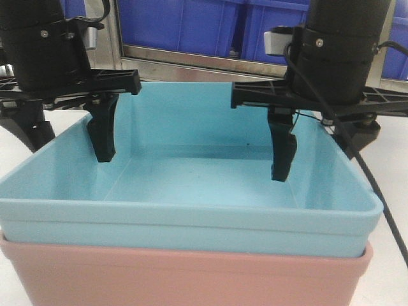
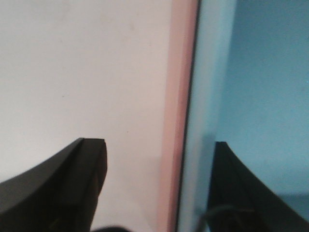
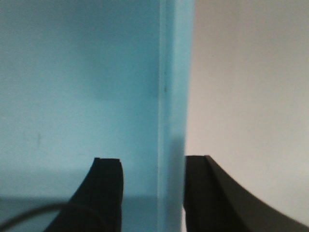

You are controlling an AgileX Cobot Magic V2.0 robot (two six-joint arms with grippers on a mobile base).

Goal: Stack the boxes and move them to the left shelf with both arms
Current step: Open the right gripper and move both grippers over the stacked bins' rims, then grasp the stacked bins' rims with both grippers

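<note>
The light aqua blue tub (image 1: 191,185) sits nested inside the salmon pink tub (image 1: 185,277) on the white table. My left gripper (image 1: 70,150) is open and straddles the left wall, one finger inside the aqua tub and one outside. The left wrist view shows the pink rim (image 2: 176,96) and aqua rim (image 2: 207,96) between the fingers of the left gripper (image 2: 157,142). My right gripper (image 1: 319,162) is open and straddles the right wall. In the right wrist view the aqua wall (image 3: 174,96) stands between the fingers of the right gripper (image 3: 152,158), with the outer finger close against it.
A brushed-steel rack bar (image 1: 191,58) runs across the back just behind the tubs, with dark blue ribbed bins (image 1: 178,22) behind it. White table (image 1: 392,255) shows on both sides of the tubs. A black cable (image 1: 376,191) hangs by the right arm.
</note>
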